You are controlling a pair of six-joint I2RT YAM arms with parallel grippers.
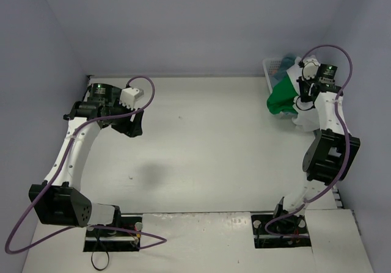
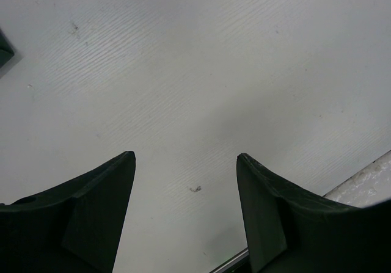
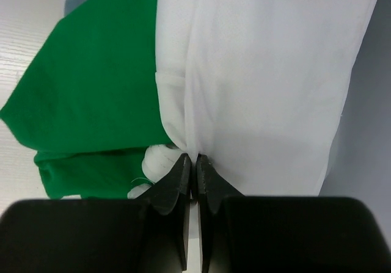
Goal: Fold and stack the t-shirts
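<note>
The right gripper (image 3: 194,161) has its two matte black wedge fingers pressed together on a vertical crease of the one smooth white t-shirt (image 3: 263,71). This shirt hangs in soft folds against the one bright green t-shirt (image 3: 91,102), both by the white lattice basket (image 1: 270,69) at the table's far right corner. The left gripper (image 2: 186,163) has two like fingers spread wide, holding nothing, above the finely ribbed white table (image 2: 183,53).
</note>
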